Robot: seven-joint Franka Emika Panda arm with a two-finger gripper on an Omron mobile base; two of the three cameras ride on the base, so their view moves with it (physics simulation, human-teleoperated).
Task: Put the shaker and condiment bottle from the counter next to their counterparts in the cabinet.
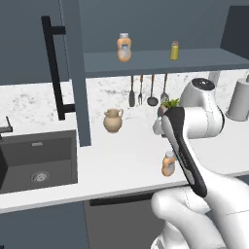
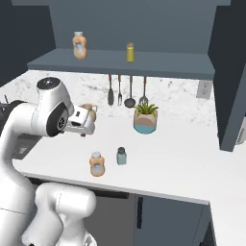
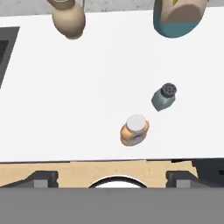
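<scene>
The shaker (image 3: 164, 97), a squat blue-grey jar with a dark perforated cap, stands on the white counter (image 1: 121, 160) just right of the orange condiment bottle (image 3: 134, 130). Both stand near the counter's front edge: shaker (image 2: 121, 156), bottle (image 2: 97, 164) (image 1: 168, 163). My gripper (image 3: 111, 177) hangs above them, open wide, holding nothing; it points down over the counter (image 2: 81, 132). On the cabinet shelf (image 2: 163, 65) stand the counterparts, an orange bottle (image 2: 79, 45) (image 1: 124, 47) and a yellow shaker (image 2: 130, 52) (image 1: 174, 50).
A tan jug (image 1: 113, 120) and a potted plant (image 2: 145, 120) stand further back on the counter. Utensils (image 1: 146, 90) hang under the shelf. The dark sink (image 1: 36, 160) is at the left. The open cabinet door's black handle (image 1: 53, 73) juts out at the upper left.
</scene>
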